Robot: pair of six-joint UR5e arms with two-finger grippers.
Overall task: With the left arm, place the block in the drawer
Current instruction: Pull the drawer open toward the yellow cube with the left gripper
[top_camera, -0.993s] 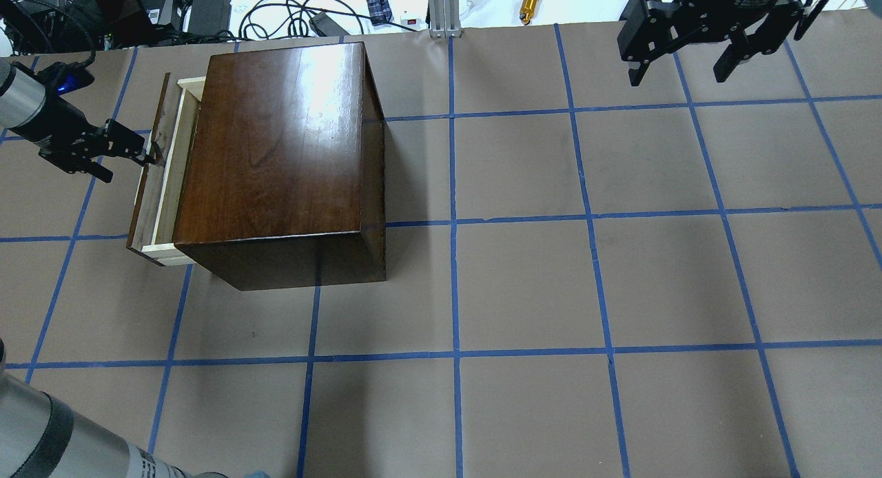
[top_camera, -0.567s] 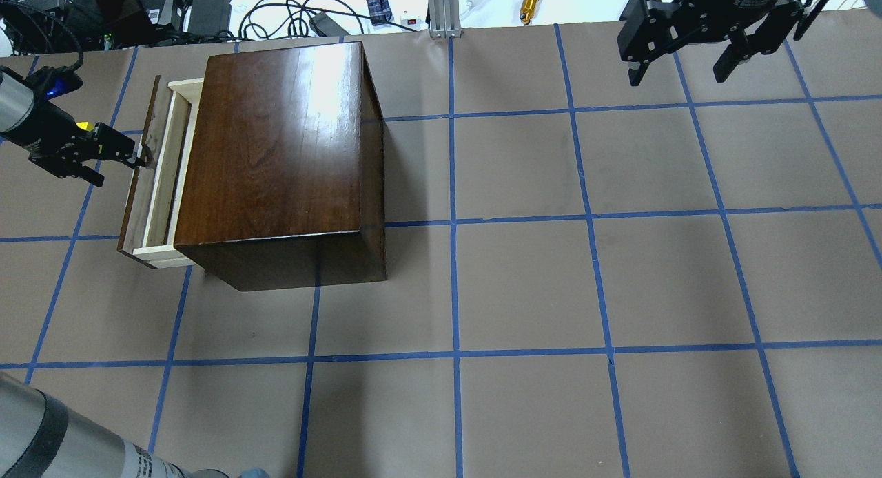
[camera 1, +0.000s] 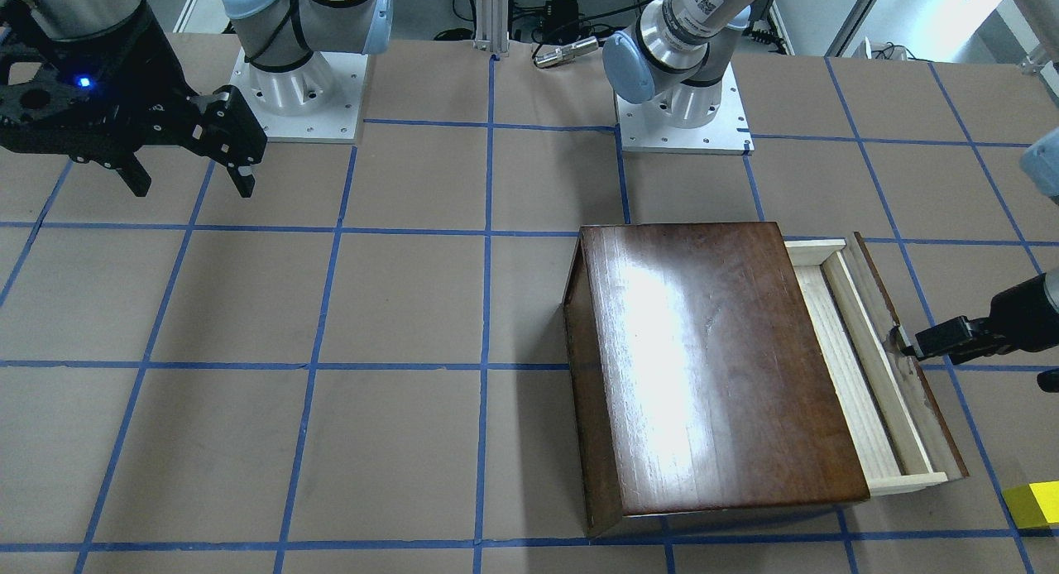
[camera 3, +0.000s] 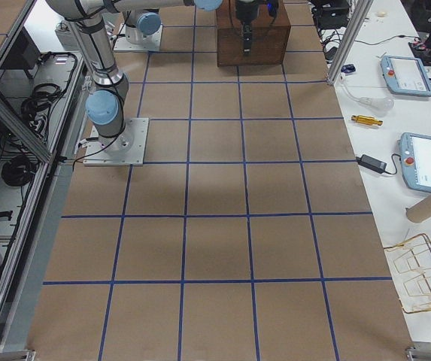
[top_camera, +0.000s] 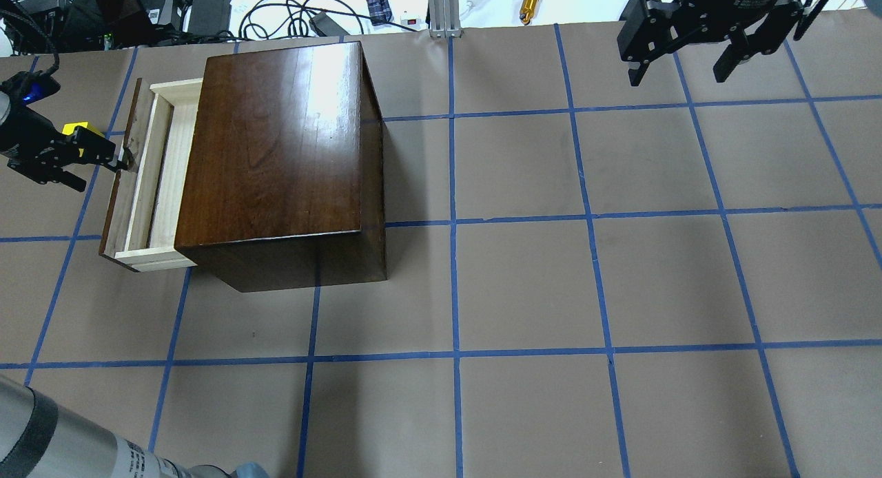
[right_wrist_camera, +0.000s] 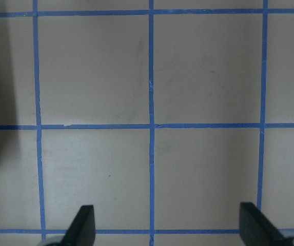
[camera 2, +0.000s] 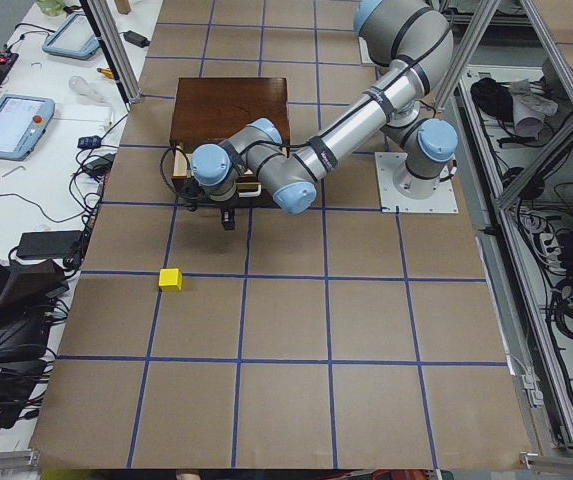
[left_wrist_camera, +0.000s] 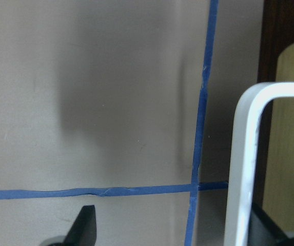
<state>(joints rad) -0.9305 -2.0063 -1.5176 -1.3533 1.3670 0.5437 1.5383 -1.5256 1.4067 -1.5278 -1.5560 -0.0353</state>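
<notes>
The yellow block (top_camera: 74,129) lies on the table left of the drawer, partly behind my left gripper; it also shows in the front view (camera 1: 1030,505) and the left view (camera 2: 170,279). The drawer (top_camera: 157,175) stands partly pulled out of the dark-brown box (top_camera: 275,140), its pale tray bare inside (camera 1: 852,375). My left gripper (top_camera: 116,162) is at the drawer's metal pull (left_wrist_camera: 243,169). In the wrist view its fingers stand wide apart, with the pull close against one finger (left_wrist_camera: 263,228). My right gripper (top_camera: 679,68) hangs open and empty far to the right.
Cables, a power brick (top_camera: 207,9) and a brass part (top_camera: 530,3) lie beyond the table's far edge. The robot bases (camera 1: 298,86) stand at the near side of the table. Blue tape lines grid the brown table cover (top_camera: 524,285).
The left gripper has moved left and the drawer has slid further out of the box with it. The yellow block has come into sight beside the gripper. The right arm has not moved.
</notes>
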